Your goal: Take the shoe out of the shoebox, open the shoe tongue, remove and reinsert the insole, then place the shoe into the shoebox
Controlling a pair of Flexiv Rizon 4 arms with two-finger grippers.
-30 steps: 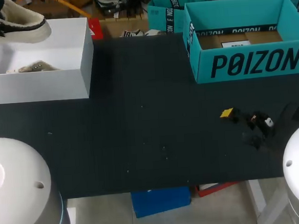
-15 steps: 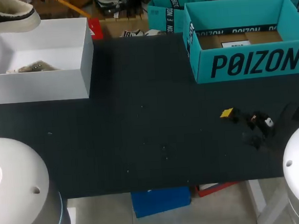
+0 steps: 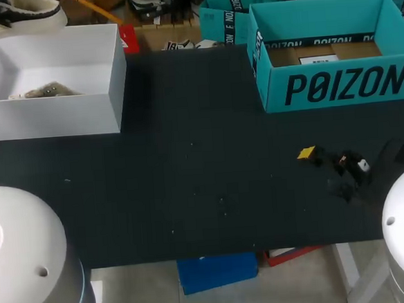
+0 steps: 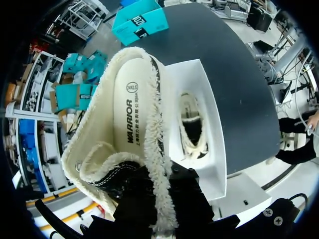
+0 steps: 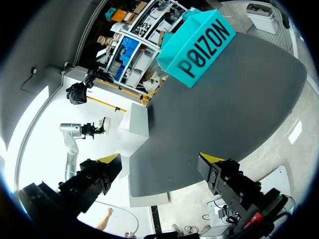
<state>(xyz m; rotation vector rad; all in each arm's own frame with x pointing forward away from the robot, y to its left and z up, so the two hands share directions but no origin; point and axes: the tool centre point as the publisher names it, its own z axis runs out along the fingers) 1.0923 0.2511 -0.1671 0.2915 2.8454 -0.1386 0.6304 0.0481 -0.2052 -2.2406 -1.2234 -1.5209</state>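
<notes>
A cream shoe (image 4: 124, 129) with fleecy lining and a dark upper hangs above the white shoebox (image 4: 219, 149). My left gripper (image 4: 159, 199) is shut on the shoe's fleecy collar at the side near the tongue. The pale insole (image 4: 130, 114) lies inside the shoe. In the head view the shoe (image 3: 16, 15) shows at the far left corner, over the shoebox's (image 3: 54, 117) back wall. A second shoe (image 3: 45, 90) lies in the box. My right gripper (image 3: 324, 162) hangs over the table's right front, open and holding nothing, its yellow tips (image 5: 112, 158) wide apart.
A teal open box (image 3: 332, 80) stands at the table's far right. The black tabletop (image 3: 203, 165) stretches between the two boxes. In the right wrist view the teal box (image 5: 199, 47) lies far ahead of the gripper.
The left gripper has carried the shoe toward the far side, from over the box's left part to above its back wall. The right arm has not moved.
</notes>
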